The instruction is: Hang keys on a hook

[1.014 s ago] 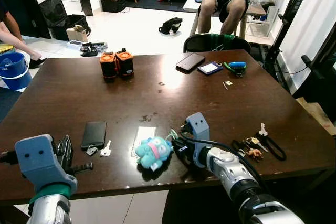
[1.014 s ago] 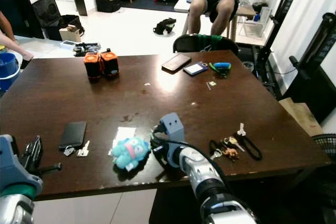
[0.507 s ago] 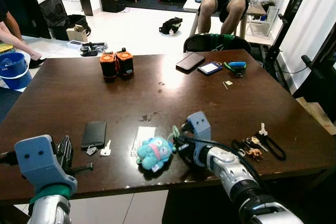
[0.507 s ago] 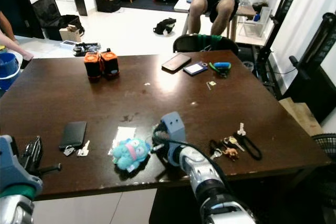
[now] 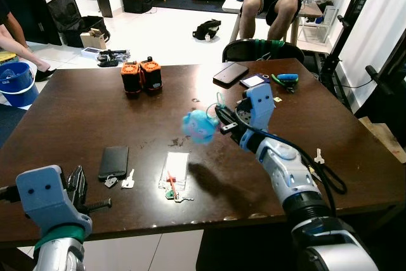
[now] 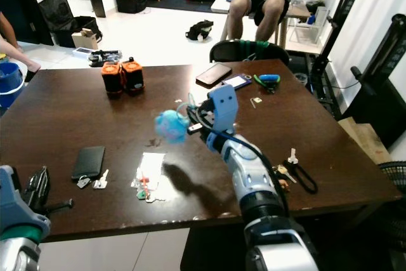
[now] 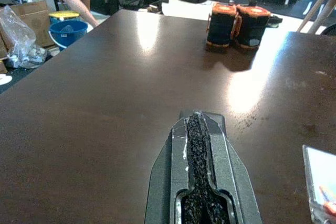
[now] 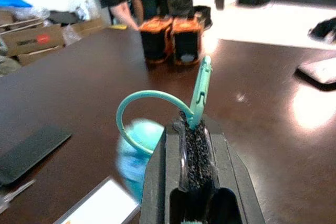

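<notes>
Item: plush keyring (image 5: 198,125). Your right hand (image 5: 223,120) clamped its teal loop (image 8: 157,109), lifted off tabletop (image 5: 76,112) for carrying. Left hand (image 7: 200,145): together, idle.

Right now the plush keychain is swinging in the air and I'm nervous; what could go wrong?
The right gripper pinches only the thin teal strap, so the blue plush keychain could slip out and fall. Swinging blurred above the table, it might hit the two orange-topped black containers if carried that way.
</notes>
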